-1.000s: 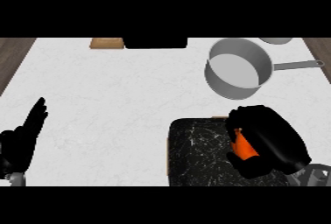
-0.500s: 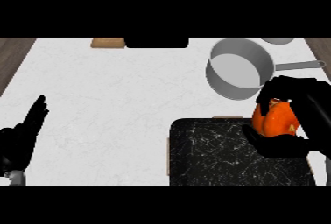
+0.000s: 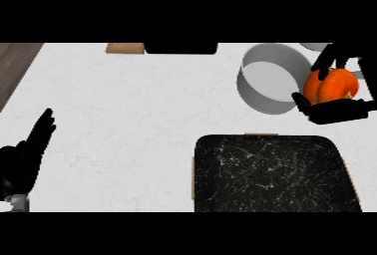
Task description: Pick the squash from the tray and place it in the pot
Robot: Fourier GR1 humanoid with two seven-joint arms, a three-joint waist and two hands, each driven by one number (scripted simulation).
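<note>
The right hand curled around the orange squash at the pot's three o'clock; next, move over and let go.

The left hand rested open.

You had only one camera, the head view, so no second view shared any ground with it. It sat above the counter and looked steeply down on its white top, facing away from the robot's body toward the far edge. The near edge lay at the bottom of the frame, where the left hand came in at the lower left. The tray filled the lower right, cut off at the bottom. The pot sat near the upper right, and the right hand reached the right border beside it.
</note>
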